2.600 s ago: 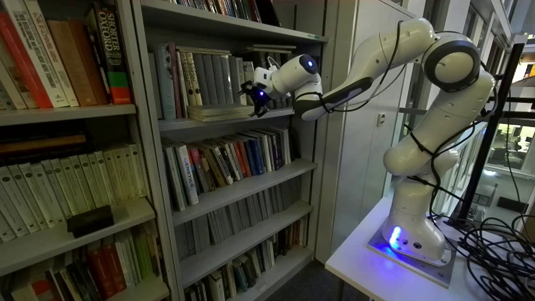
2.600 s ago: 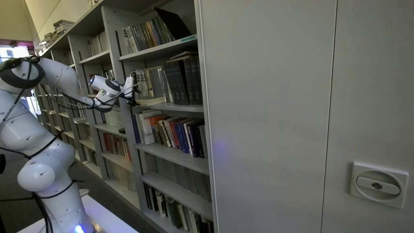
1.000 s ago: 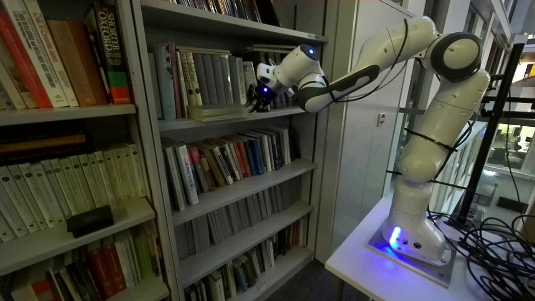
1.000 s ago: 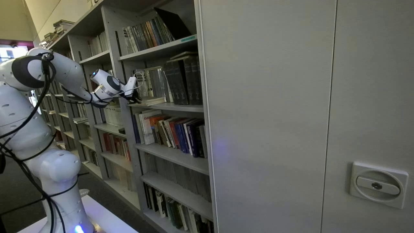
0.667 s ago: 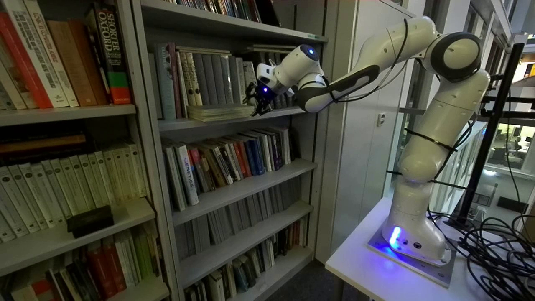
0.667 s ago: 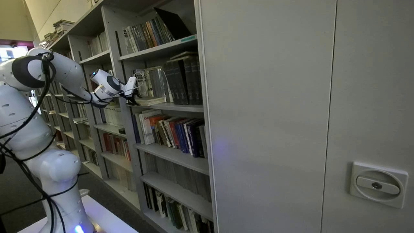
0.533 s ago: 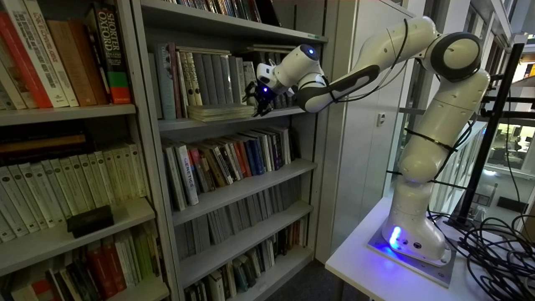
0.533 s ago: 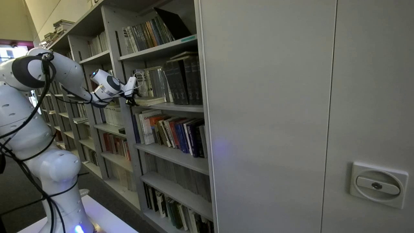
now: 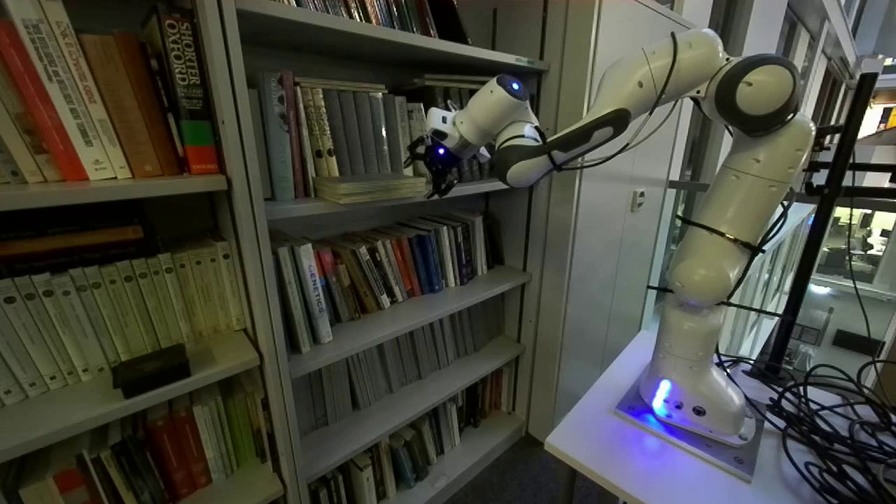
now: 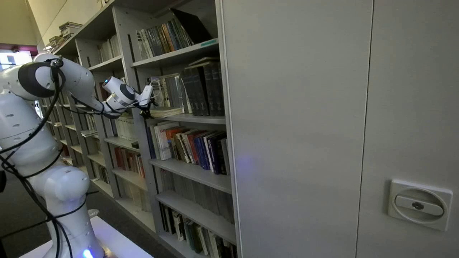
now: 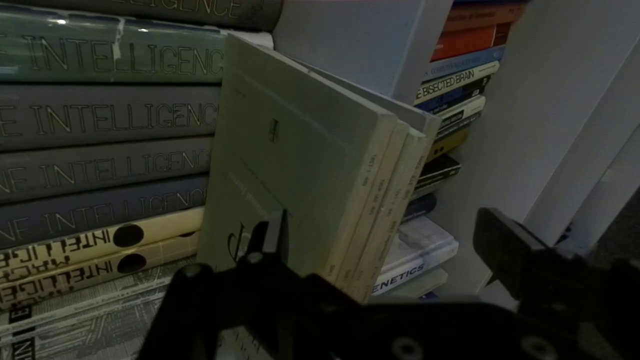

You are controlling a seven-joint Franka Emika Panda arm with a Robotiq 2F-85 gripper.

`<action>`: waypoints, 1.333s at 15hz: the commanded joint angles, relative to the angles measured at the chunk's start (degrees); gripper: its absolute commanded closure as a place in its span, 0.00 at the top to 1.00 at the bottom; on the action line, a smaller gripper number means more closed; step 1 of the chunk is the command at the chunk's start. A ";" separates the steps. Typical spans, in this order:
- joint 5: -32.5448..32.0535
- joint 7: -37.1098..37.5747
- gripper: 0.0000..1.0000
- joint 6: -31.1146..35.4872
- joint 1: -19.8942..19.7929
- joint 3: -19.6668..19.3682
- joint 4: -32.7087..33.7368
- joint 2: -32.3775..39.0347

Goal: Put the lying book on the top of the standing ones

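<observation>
The uppermost lying book filled the wrist view's centre, just ahead of the gripper; its spine edge ran steeply down, crossing the span between wide, empty jaws; the standing books occupied the left.

Your arm stands extended, elbow bent high, forearm sloping down to the wrist. In the wrist view, your gripper presents both fingers spread well apart.
</observation>
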 commanded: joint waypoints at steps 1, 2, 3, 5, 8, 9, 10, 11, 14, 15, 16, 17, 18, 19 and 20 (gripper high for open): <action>-0.47 -1.53 1.00 -2.39 1.38 -1.14 2.91 2.12; -0.43 -1.60 1.00 -2.47 1.42 -1.15 3.05 2.41; -0.40 -1.68 0.97 -2.50 1.48 -1.16 3.13 2.66; -0.36 -1.73 0.73 -2.32 1.58 -1.19 3.02 2.88; -0.23 -1.68 0.57 -1.88 1.89 -1.29 2.49 2.86; -0.19 -1.63 0.47 -1.76 1.92 -1.34 2.45 2.82; -0.19 -1.52 0.40 -1.65 1.91 -1.38 2.50 2.67; -0.16 -1.45 0.34 -1.57 1.92 -1.41 2.51 2.60; -0.01 -1.24 0.12 -1.21 1.94 -1.51 2.43 2.25; -0.02 -1.17 0.07 -1.16 1.94 -1.52 2.28 2.05; 0.02 -1.07 0.07 -1.04 1.94 -1.54 2.12 1.92; 0.14 -1.07 0.02 -1.01 1.99 -1.57 2.11 1.76; 0.06 -0.90 0.04 -0.98 1.94 -1.54 2.08 1.64; 0.17 -0.92 0.05 -0.93 1.98 -1.59 1.99 1.53; 0.19 -0.81 0.04 -0.94 1.98 -1.60 1.96 1.35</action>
